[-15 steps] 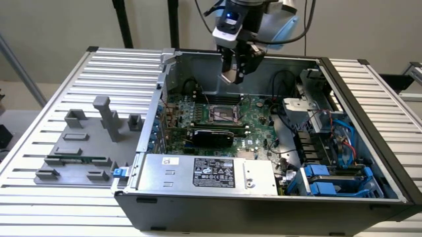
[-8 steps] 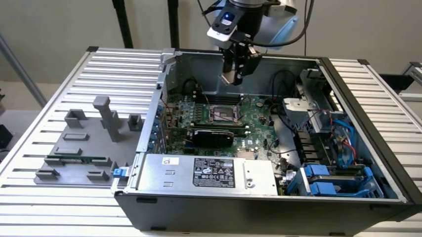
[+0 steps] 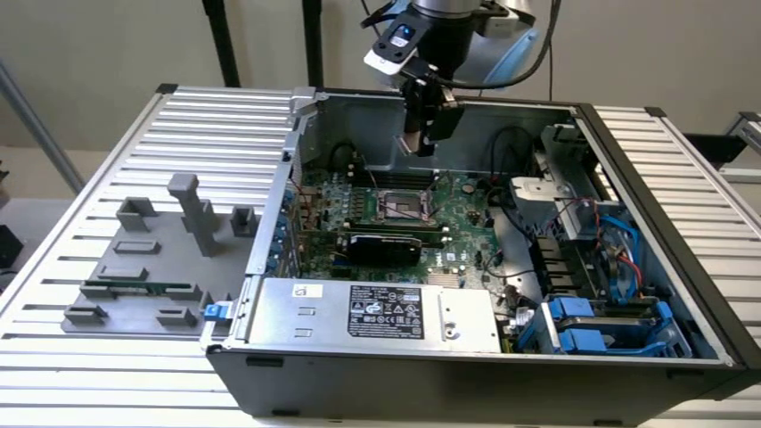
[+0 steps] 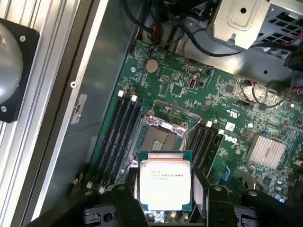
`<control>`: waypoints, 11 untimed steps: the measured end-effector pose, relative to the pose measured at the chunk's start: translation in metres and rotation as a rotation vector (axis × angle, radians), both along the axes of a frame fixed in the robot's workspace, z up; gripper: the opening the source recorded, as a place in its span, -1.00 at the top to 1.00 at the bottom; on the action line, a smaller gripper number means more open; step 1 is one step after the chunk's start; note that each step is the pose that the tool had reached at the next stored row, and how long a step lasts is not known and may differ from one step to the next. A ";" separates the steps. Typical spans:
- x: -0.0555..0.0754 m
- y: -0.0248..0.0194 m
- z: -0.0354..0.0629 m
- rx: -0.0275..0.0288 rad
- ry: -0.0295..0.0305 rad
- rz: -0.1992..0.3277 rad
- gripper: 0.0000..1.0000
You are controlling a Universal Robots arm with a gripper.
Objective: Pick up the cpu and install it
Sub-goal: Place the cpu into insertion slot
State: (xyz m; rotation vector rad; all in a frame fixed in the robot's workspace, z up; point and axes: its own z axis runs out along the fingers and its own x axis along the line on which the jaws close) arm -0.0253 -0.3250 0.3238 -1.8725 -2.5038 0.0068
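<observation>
Step in hand: carrying to install; pick-up looks done. The gripper (image 3: 416, 145) hangs inside the open PC case (image 3: 666, 223), above the mobo (image 3: 458, 236), w/ the cpu (image 4: 164, 180) clamped b/w its two black fingers (image 4: 125, 208), one on each side edge, silver top facing the wrist cam. The cpu is in the air, not touching the board. The socket (image 4: 163, 132) sits bare inside its metal frame w/ nothing seated, so install is not yet done. From the wrist view the chip looks offset from the socket rather than over it, edges clearly turned relative to the frame. Seating it prob. calls for centring over the socket, keeping the chip level and square, matching orientation, and a gentle set-down; a tilt or skew could harm the socket contacts. Views differ: the wrist view gives chip-vs-socket alignment, the grip on the edges, and the memory slots (image 4: 120, 137) beside the socket. The ext. view gives height above the board, plus the PSU (image 3: 380, 312) at the case's near edge and the grey fixture (image 3: 155, 259) w/ a memory stick (image 3: 137, 288) on the slatted table (image 3: 71, 374) at the exterior view's left.
</observation>
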 end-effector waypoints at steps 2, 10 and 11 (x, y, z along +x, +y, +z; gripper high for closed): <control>0.000 0.0000 -0.0013 -0.0001 0.0000 -0.036 -0.09; 0.000 0.0000 -0.0068 -0.0001 0.0001 -0.181 -0.09; 0.000 0.0000 -0.0076 0.0001 0.0000 -0.200 -0.09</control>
